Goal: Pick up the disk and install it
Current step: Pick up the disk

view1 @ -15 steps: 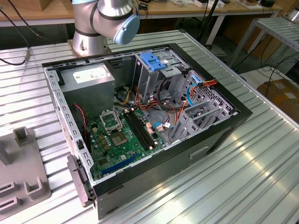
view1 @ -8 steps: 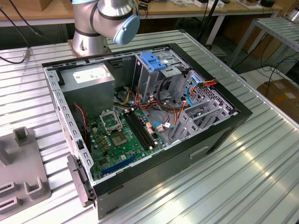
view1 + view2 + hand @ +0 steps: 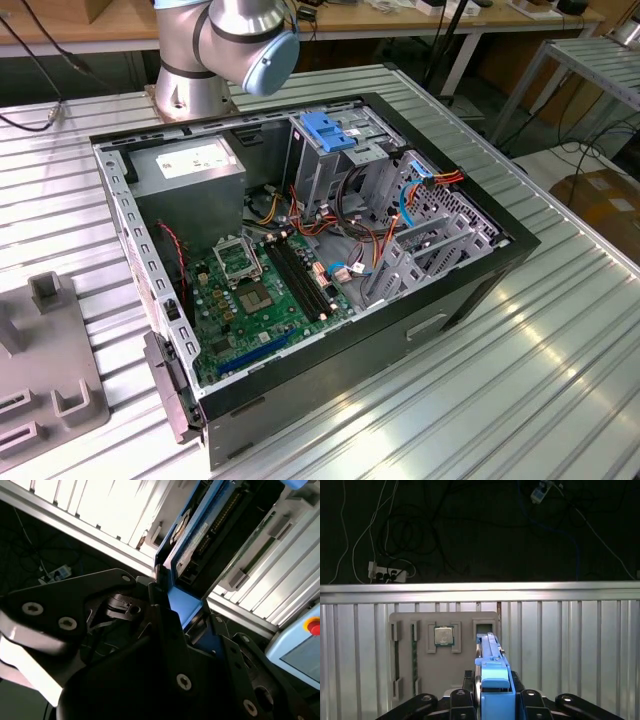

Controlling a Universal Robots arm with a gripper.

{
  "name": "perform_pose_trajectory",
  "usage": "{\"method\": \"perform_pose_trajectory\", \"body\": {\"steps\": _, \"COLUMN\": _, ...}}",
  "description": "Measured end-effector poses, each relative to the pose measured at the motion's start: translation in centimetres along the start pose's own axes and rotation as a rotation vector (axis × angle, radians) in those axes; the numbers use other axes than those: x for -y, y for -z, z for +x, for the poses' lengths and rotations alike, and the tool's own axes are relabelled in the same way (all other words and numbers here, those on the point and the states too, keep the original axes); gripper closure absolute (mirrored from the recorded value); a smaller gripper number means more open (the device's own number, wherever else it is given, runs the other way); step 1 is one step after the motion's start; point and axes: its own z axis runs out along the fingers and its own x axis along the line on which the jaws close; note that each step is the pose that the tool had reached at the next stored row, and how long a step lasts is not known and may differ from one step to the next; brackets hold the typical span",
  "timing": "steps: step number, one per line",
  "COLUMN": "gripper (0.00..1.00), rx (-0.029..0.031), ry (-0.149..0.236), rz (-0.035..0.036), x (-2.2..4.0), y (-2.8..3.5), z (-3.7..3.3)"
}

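Hand (image 3: 493, 692) clamped on disk (image 3: 492, 662), ptg down over grey tray (image 3: 445, 672).

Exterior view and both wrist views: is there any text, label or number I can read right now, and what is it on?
No text is legible.
White label on the grey metal power supply box, exterior view: print too small.
Label on the grey metal disk in a bright blue plastic carrier, second wrist view: seen nearly edge-on, blurred.
Square silver processor chip, first wrist view: markings too small.
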Motion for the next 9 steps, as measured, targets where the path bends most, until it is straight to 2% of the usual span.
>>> {"method": "perform_pose_trajectory", "body": {"steps": 9, "gripper": 0.63, "rx": 0.0000, "ry": 0.000, "rz": -0.0004, "x": 0.02, "y": 1.94, "z": 0.00}}
